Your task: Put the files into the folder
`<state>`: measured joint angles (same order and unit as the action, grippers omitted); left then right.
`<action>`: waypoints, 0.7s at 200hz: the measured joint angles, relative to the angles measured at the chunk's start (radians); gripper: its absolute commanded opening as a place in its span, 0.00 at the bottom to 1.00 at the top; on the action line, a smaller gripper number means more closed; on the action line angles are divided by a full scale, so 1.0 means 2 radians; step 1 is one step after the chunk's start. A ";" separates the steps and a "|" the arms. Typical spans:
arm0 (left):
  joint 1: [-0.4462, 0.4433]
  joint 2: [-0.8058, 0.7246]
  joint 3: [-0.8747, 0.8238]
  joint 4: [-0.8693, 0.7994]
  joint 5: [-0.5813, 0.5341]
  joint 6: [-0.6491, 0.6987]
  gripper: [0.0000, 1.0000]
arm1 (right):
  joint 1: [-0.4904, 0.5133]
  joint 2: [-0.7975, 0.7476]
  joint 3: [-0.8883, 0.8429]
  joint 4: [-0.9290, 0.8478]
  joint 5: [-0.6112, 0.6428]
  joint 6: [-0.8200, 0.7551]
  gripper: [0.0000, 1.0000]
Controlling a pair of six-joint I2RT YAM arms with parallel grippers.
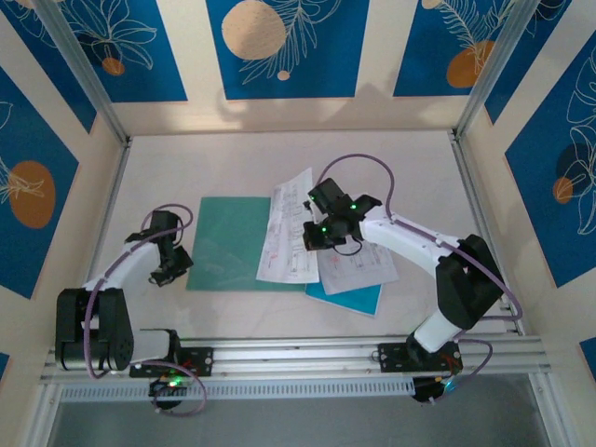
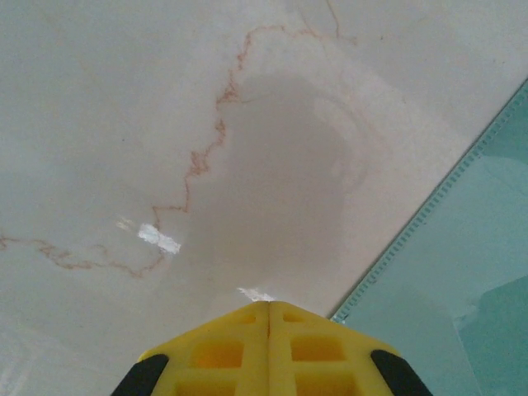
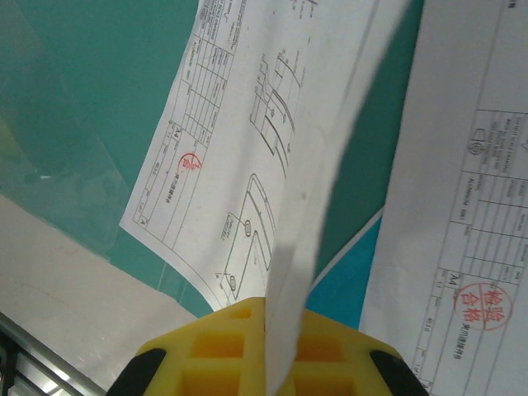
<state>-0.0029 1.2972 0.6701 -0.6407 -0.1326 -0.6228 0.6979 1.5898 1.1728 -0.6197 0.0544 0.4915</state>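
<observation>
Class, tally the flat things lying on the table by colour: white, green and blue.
White paper sheets: 2 told apart, overlaps may hide more
Teal-green folder: 1
Blue card beneath the sheets: 1
Total: 4, at least

The folder (image 1: 231,244) lies flat on the tabletop (image 1: 186,168), with the files (image 1: 287,244) overlapping its right edge. The left hand (image 1: 169,271) is positioned just beside the folder's left edge. The right hand (image 1: 321,235) is positioned over the files.
</observation>
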 measured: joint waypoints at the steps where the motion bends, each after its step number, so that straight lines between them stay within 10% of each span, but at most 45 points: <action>1: 0.000 0.000 0.000 0.000 0.000 0.000 0.02 | 0.001 0.000 0.000 0.000 0.000 0.000 0.00; 140: 0.002 0.005 -0.010 0.004 0.010 0.007 0.00 | -0.011 0.020 -0.008 0.064 -0.064 0.021 0.00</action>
<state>0.0002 1.3071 0.6510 -0.6323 -0.1123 -0.6079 0.6754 1.6291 1.1572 -0.4923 -0.0731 0.5331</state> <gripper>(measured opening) 0.041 0.065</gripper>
